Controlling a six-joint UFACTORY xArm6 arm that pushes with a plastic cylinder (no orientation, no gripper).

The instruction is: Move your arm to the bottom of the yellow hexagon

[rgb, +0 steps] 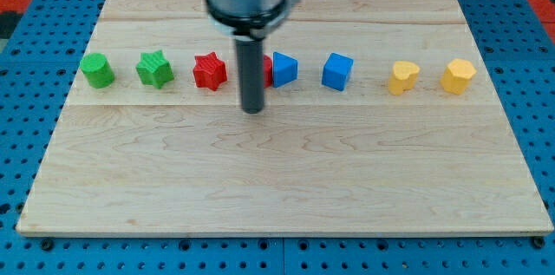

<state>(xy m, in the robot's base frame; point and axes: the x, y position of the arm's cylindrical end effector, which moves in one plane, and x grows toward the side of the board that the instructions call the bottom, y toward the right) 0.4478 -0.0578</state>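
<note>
Because the arm ended in a plain dark rod rather than jaws, there was nothing to clench or release; my tip (252,111) simply rested on the pale wooden board (277,188), a little toward the top edge from the board's middle and left of centre. It sat just below the row of blocks, in front of a small red block (266,68) that the rod half hid, so its shape could not be made out. Just to the left stood the red star-shaped block (209,71); just to the right, the blue wedge-like block (284,68), then the blue cube (337,72). Well away toward the left edge were the green star-shaped block (154,69) and the green cylinder (97,70).

The yellow hexagon block (458,75) stood at the far end of the row, near the right edge and well apart from my tip, with a second yellow block of rounded, heart-like shape (403,77) just to its left.

As I judged it, the risk lay in the route. A sweep rightward that drifted toward the top edge would clip the blue blocks or the rounded yellow one and scatter the line. Arriving too high would nudge the hexagon itself toward the top edge. Staying below the row, then stopping just short under the hexagon, looked safest.
</note>
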